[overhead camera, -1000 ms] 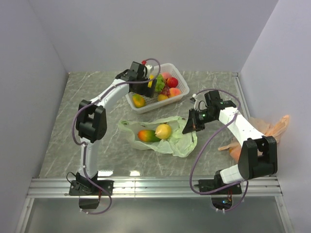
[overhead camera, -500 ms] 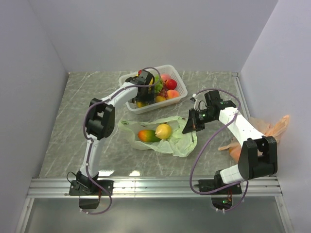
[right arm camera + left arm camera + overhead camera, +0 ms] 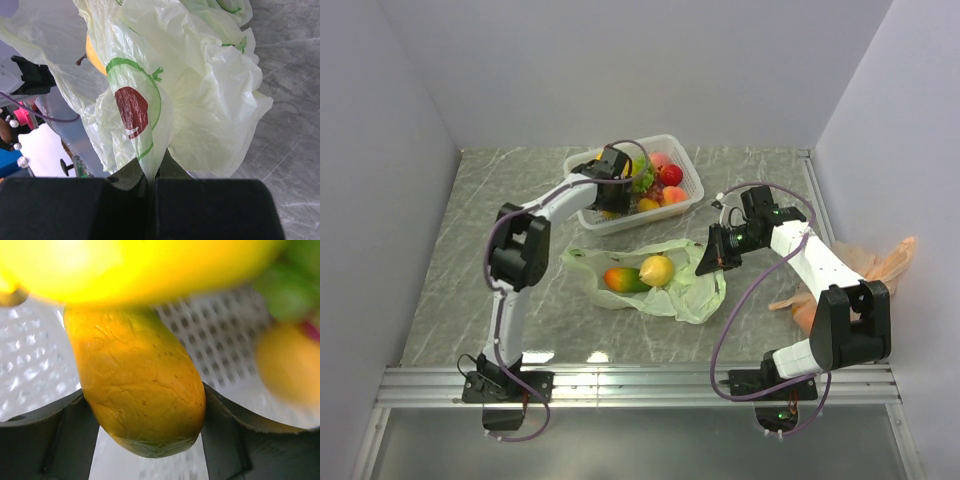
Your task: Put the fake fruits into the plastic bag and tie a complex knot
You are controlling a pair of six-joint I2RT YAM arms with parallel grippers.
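Observation:
My left gripper (image 3: 611,182) is down in the white lattice basket (image 3: 620,226) at the back. In the left wrist view its fingers (image 3: 55,440) press both sides of an orange-green mango (image 3: 140,385) lying on the basket floor. A blurred yellow fruit (image 3: 140,265) lies just beyond. The basket also holds a red apple (image 3: 672,173), peaches (image 3: 678,193) and grapes. The pale green plastic bag (image 3: 695,292) lies mid-table with a second mango (image 3: 623,279) and a lemon (image 3: 657,269) in it. My right gripper (image 3: 712,260) is shut on the bag's right edge (image 3: 150,155).
A peach-orange bag (image 3: 880,265) lies at the right edge of the table beside my right arm. White walls close the table at the back and on both sides. A metal rail runs along the near edge.
My left gripper has come from above the basket down into it, onto the mango. The right arm and the bag have not moved.

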